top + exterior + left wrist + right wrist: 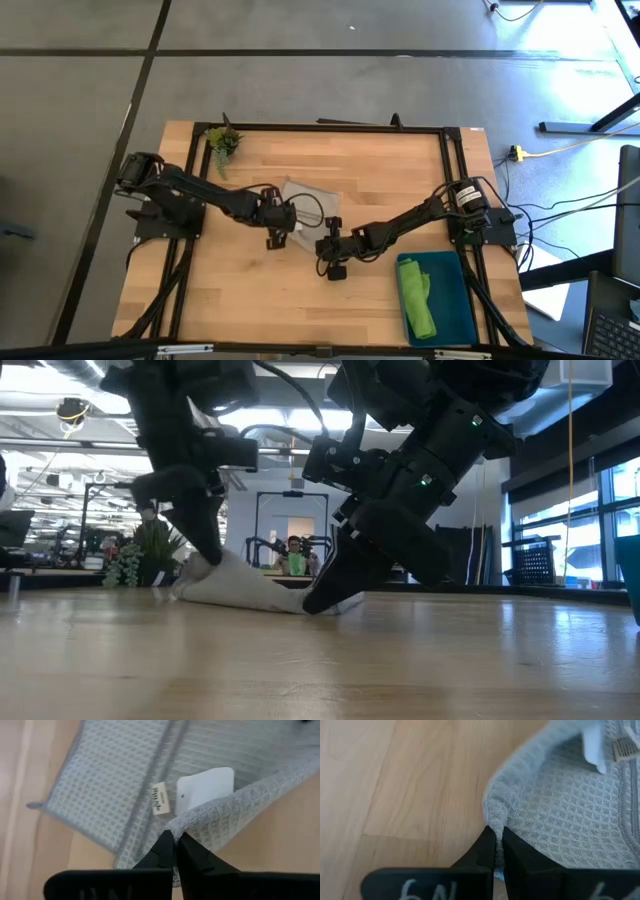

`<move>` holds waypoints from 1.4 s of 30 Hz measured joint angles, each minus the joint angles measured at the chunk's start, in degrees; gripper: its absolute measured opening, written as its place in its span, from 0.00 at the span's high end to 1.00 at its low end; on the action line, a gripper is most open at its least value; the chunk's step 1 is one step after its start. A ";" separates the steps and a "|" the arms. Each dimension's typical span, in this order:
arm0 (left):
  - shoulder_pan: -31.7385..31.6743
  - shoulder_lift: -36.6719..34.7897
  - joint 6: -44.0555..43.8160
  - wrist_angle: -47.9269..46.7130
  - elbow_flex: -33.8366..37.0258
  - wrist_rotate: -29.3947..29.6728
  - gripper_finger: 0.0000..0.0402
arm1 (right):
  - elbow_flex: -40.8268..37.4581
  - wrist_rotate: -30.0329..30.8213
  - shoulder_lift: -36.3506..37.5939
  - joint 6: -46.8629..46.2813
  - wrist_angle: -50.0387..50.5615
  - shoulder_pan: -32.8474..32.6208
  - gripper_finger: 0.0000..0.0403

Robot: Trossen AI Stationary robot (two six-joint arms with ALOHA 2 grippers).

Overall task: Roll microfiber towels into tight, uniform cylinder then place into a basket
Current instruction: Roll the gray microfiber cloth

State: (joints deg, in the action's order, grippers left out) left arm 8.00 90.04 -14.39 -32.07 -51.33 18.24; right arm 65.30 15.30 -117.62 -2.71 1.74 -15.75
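Both grippers (174,841) (495,839) on grey towel's (312,198) edge

From my station I saw the wooden table (250,290) framed by black rails. A small green plant sprig (222,143) lay near its far left corner. Beyond the table, a yellow cable (560,150) crossed the grey floor, and a person (294,556) sat in the room behind.

A robotics lab or open workshop hall: a wooden desk (300,290) on grey concrete floor (80,90), exposed ceiling ducts (60,370), cables (560,215), a seated person (294,557) behind.
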 joint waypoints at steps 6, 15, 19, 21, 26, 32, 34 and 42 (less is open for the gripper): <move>-3.00 -0.02 0.00 3.76 0.84 0.10 1.00 | -0.02 -0.06 0.00 0.05 -0.07 0.00 0.96; -5.63 -0.04 0.10 10.78 4.02 0.58 1.00 | -0.02 -0.45 0.00 0.14 -0.31 0.00 0.95; -6.19 -0.04 0.34 15.19 5.95 0.67 1.00 | -0.02 -0.47 0.00 0.16 -0.31 0.00 0.95; -6.32 -0.06 1.37 17.42 7.31 0.69 1.00 | -0.02 -0.47 0.00 0.16 -0.31 0.00 0.95; -6.61 -0.07 1.11 22.52 10.33 1.85 1.00 | 0.00 -0.49 0.00 0.16 -0.31 0.00 0.95; -6.61 -0.11 -0.39 23.53 12.59 2.14 1.00 | 0.06 -0.39 -0.04 0.62 -0.70 0.02 0.95; -6.61 -0.15 -0.50 23.70 13.30 2.20 1.00 | 0.49 -0.40 0.13 1.63 -0.51 0.07 0.95; -6.59 -0.20 -1.71 24.12 14.31 2.14 1.00 | 4.59 -2.85 0.80 -0.06 2.45 0.09 0.96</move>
State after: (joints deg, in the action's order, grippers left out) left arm 1.41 89.84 -16.10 -7.95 -37.02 20.38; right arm 69.88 12.45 -116.82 -2.77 4.19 -15.66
